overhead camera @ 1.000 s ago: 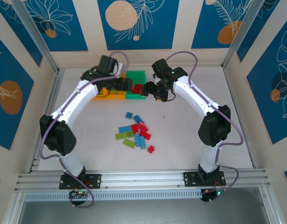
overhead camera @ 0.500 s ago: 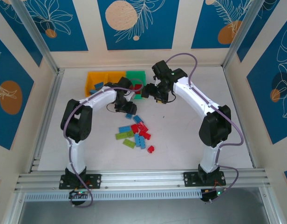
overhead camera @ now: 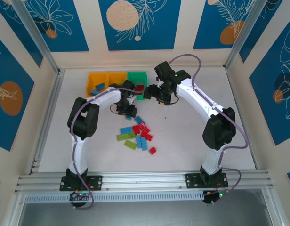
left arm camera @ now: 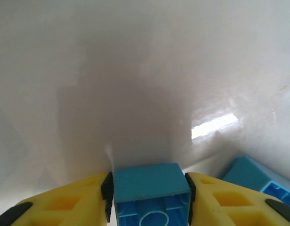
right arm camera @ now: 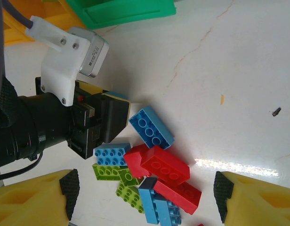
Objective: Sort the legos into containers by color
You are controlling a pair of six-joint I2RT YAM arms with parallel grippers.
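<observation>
My left gripper [left arm camera: 149, 200] is shut on a small blue lego [left arm camera: 149, 181], its black pads pressed against both sides, low over the white table. From above, that gripper [overhead camera: 127, 112] sits just in front of the containers. The loose legos [overhead camera: 138, 134] lie in a red, blue and light green pile in front of it. My right gripper [right arm camera: 147, 190] hangs open behind the pile, over bare table; it holds nothing. Two orange-yellow bins [overhead camera: 97, 79] and the green bin [overhead camera: 138, 76] stand at the back.
Red legos [overhead camera: 139, 88] lie in the green bin and two blue ones [overhead camera: 99, 86] in the left orange bin. A single red lego [overhead camera: 152, 150] lies apart, nearer the bases. The left arm's black wrist [right arm camera: 84, 122] is close beside the right gripper.
The left arm swung from over the bins down to the table in front of them and now grips a blue lego. The right arm has barely moved.
</observation>
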